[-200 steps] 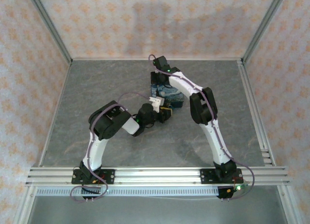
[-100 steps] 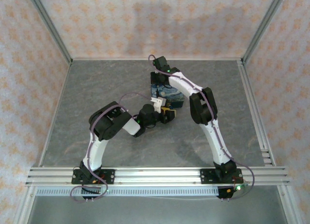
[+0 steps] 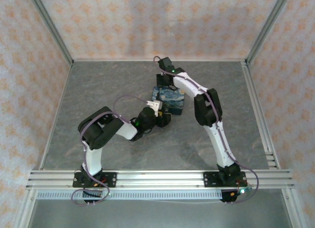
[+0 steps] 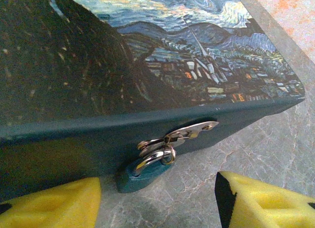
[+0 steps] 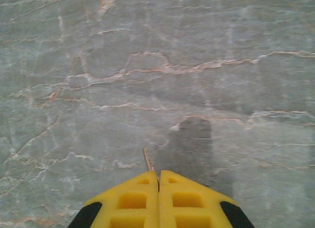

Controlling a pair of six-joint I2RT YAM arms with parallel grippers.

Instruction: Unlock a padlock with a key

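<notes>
From above: flat dark-blue box (image 3: 170, 101) printed with swirling night sky, on veined grey stone-look table (image 3: 98, 90); left gripper (image 3: 165, 118) just beside its near edge.

At left wrist: small teal padlock (image 4: 142, 175), shiny steel shackle through silvery hasp (image 4: 192, 131) on box front; moulded yellow fingertips (image 4: 54, 203) spread wide, gripping nothing.

At right wrist: right gripper (image 5: 158, 185) pinched closed on thin tan key (image 5: 146, 161), tip poking out.

padlock (image 4: 140, 179): teal | key (image 5: 146, 160): tan | box (image 4: 147, 55): dark blue, yellow swirls | table (image 5: 147, 65): grey, veined
</notes>
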